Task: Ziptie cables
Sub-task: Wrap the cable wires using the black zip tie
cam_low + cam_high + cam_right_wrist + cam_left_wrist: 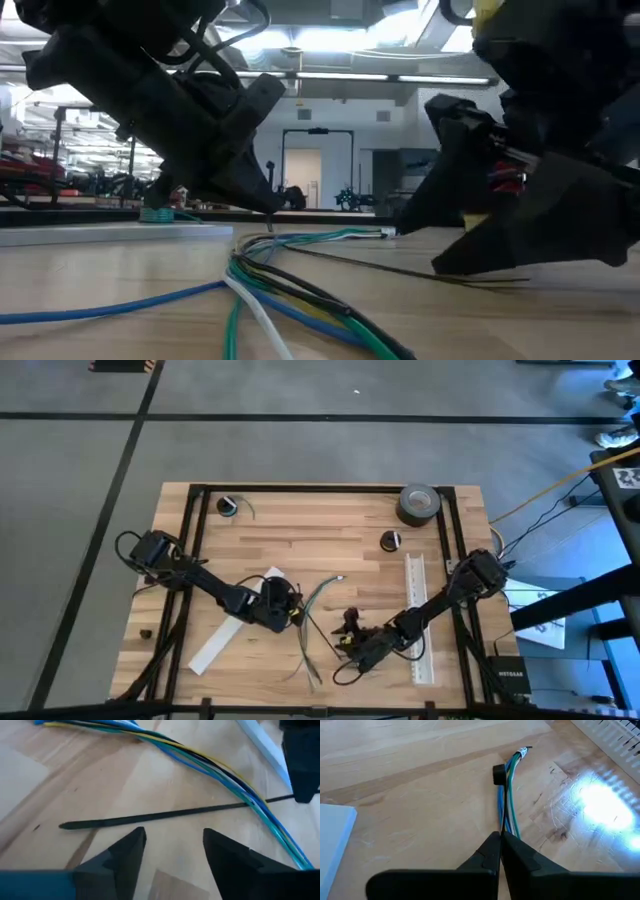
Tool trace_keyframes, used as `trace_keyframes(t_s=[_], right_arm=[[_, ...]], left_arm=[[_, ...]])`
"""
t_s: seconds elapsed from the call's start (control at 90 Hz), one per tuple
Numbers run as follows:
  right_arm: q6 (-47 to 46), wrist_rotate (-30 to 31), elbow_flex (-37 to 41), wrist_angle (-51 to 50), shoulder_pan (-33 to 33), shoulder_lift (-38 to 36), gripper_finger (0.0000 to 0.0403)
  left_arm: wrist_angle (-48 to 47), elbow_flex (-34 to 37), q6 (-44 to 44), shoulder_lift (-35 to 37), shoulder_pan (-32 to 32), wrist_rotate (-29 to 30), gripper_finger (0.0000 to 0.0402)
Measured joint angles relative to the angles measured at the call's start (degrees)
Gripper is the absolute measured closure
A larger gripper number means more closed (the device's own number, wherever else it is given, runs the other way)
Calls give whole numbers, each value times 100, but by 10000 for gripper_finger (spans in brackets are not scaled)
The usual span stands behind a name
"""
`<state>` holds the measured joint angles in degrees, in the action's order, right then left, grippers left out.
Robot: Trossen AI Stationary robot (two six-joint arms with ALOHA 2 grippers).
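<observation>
Cables [312, 622] lie mid-table, curved bundle, ends splayed toward front edge. Left gripper [500, 851] closed on ziptie's head end, fingers [485, 857] pinched together beside wires. Ziptie [160, 816] flat on table, passes under cables, free end just ahead of right gripper [174, 851]. Right gripper spread wide, low over table [300, 520], holding nothing. White slotted strip [416, 615] lies beside right arm.

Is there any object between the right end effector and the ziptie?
No, nothing visible. The right end effector is open just above the ziptie, with only bare table between. The cables cross its far end.
</observation>
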<state>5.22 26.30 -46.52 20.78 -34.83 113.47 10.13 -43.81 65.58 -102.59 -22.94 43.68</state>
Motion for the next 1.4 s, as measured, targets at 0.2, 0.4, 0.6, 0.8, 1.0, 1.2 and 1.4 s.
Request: trace_keyframes(t_s=[0.2,0.4,0.6,0.8,1.0,1.2,1.4], right_arm=[[-34,-7,0,8,4,0,170],[-454,-55,4,-58,4,-41,169],[-1098,-173,2,-382,2,-197,168],[-1176,-232,20,-407,0,-321,168],[-1560,-311,6,-611,2,-335,168],[-1670,-400,13,-592,0,-339,168],[-1342,-597,13,-496,0,-339,168]], left_arm=[[0,0,-33,0,2,0,402],[0,0,-74,0,4,1,402],[4,0,-92,0,4,1,402],[1,0,-92,0,4,0,402],[4,0,-119,0,4,0,402],[2,0,-124,0,4,0,402],[4,0,-110,0,4,1,402]])
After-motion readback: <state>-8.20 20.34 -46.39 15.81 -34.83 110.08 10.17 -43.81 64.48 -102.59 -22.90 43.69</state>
